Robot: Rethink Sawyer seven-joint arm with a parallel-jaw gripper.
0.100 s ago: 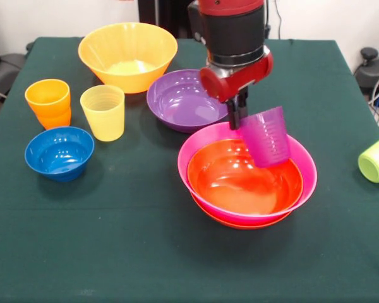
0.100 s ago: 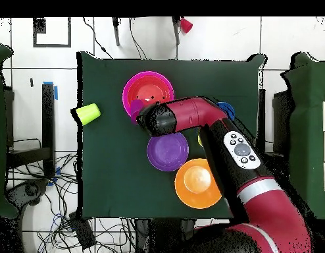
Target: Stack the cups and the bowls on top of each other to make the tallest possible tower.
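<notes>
My gripper (image 1: 237,120) is shut on the rim of a purple cup (image 1: 267,136), which hangs tilted over the tower. The tower is a pink bowl (image 1: 196,148) with a red-orange bowl (image 1: 240,180) nested in it and another red-orange rim (image 1: 240,224) showing under it. A wide purple bowl (image 1: 180,101) sits just behind it. At the far side stands a large yellow-orange bowl (image 1: 127,55). An orange cup (image 1: 48,102), a yellow cup (image 1: 103,112) and a small blue bowl (image 1: 59,151) stand at the left. In the overhead view the arm (image 2: 191,118) hides the gripper; the purple cup (image 2: 135,105) shows at the rim of the pink bowl (image 2: 129,85).
A lime green cup (image 1: 378,158) lies on its side at the right table edge, well away from the other pieces. The green cloth (image 1: 114,252) covers the table. Cables and chairs surround the table in the overhead view.
</notes>
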